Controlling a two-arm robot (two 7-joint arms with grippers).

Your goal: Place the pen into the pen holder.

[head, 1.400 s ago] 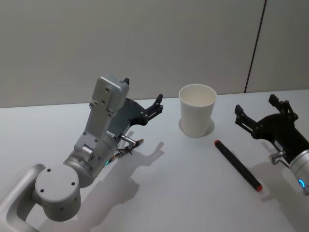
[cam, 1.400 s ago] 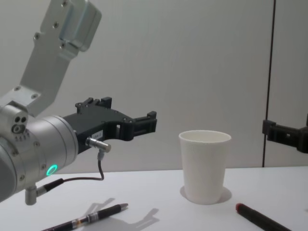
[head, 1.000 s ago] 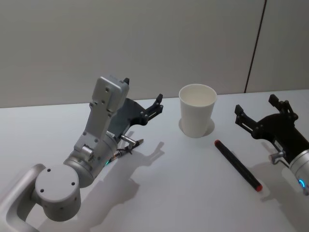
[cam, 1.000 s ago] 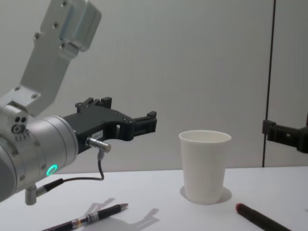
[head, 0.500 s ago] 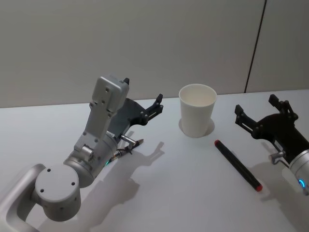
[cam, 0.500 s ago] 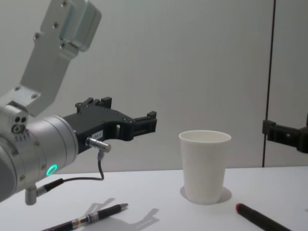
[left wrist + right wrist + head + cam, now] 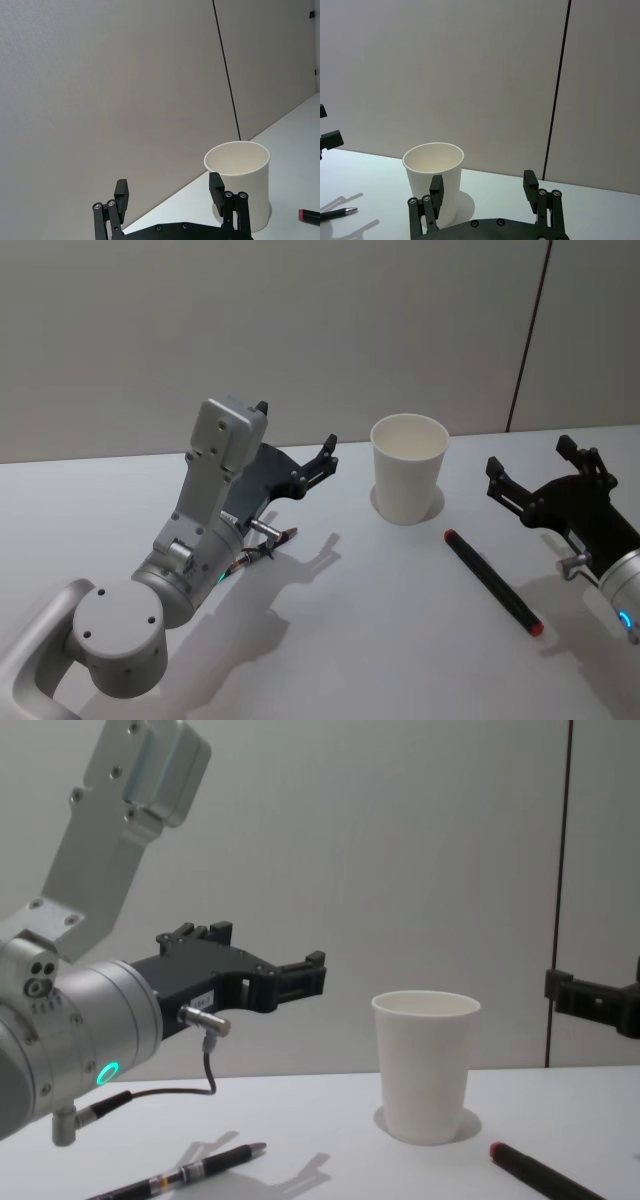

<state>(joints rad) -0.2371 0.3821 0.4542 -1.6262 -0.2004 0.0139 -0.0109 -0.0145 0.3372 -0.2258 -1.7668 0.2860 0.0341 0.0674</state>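
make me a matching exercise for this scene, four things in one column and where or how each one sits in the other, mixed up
Things
1. white paper cup
2. black pen with red ends
3. slim black pen with a silver tip
4. left gripper

States
a. open, held above the table
b. lying flat on the robot's right side
c. standing upright
d. lying flat on the robot's left side

Pairs: 1-c, 2-b, 3-d, 4-a
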